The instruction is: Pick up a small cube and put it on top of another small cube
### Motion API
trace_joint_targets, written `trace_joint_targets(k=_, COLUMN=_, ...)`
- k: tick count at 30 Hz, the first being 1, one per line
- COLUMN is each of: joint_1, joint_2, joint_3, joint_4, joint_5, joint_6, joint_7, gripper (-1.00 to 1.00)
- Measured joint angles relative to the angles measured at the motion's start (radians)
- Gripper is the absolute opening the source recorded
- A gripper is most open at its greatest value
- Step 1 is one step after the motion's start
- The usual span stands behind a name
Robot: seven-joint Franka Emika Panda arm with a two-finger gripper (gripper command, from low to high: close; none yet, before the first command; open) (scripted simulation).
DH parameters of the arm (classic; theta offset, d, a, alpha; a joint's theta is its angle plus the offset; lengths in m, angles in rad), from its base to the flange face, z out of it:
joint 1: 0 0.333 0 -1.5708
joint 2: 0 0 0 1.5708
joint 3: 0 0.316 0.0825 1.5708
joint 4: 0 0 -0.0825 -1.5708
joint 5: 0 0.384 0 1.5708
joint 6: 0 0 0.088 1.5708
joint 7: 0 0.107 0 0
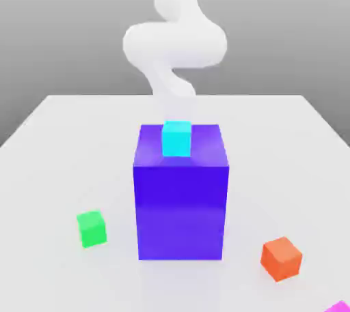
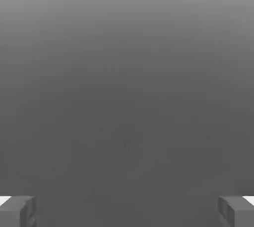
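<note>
Your gripper (image 2: 127, 211) stands wide: in the hand view its two grey fingertips (image 2: 17, 211) sit at opposite edges of the picture with a broad gap between them, and nothing lies in that gap. Behind them you see a plain grey backdrop, darker toward the fingertips.

In the exterior view the white arm (image 1: 175, 41) rises at the far side of the table, curling in a thick bend above and behind the big blue-violet block (image 1: 180, 198). Its upper part runs out of the top of the picture, so you cannot see the hand from there.

The block stands upright near the middle of the white table (image 1: 61, 147). The cyan cube (image 1: 177, 138) sits on its top face, close to the front edge.

The green cube (image 1: 91, 228) rests on the table to the exterior view's left of the block, near its lower front corner but apart from it. The orange cube (image 1: 281, 258) lies on the exterior view's right, nearer the camera than the block and turned slightly askew.

The magenta-pink cube (image 1: 339, 307) shows as a sliver at the lower right corner of the exterior view, cut off by the frame, nearer the camera than the orange cube and well apart from the green one.
</note>
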Motion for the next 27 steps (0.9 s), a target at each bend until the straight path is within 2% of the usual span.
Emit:
trace_joint_targets(k=17, joint_1=0.081, joint_2=0.622, joint_3=0.137, joint_4=0.122, joint_5=-0.077, joint_6=0.114, joint_7=0.009, gripper=0.0)
trace_joint_targets(k=27, joint_1=0.167, joint_2=0.987, joint_3=0.172, joint_4=0.194, joint_5=-0.145, joint_6=0.178, joint_7=0.03, gripper=0.0)
